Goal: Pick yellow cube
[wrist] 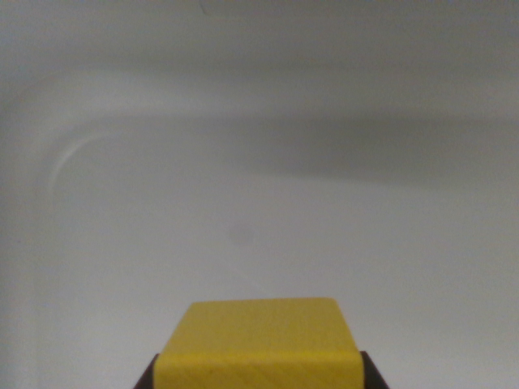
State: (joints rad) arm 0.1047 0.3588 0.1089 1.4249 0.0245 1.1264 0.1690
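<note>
A yellow cube (259, 340) fills the bottom centre of the wrist view, its top face and front edge showing. My gripper (258, 374) is shut on it. Only the dark fingertips (147, 378) show, pressed against the cube's left and right sides at the frame's lower edge. The cube's lower part is cut off by the frame. Whether the cube rests on the white surface or hangs above it cannot be told.
Beyond the cube lies a white tray floor (243, 235) with a rounded raised wall (57, 121) curving along the left and the far side. A soft shadow band crosses the upper right.
</note>
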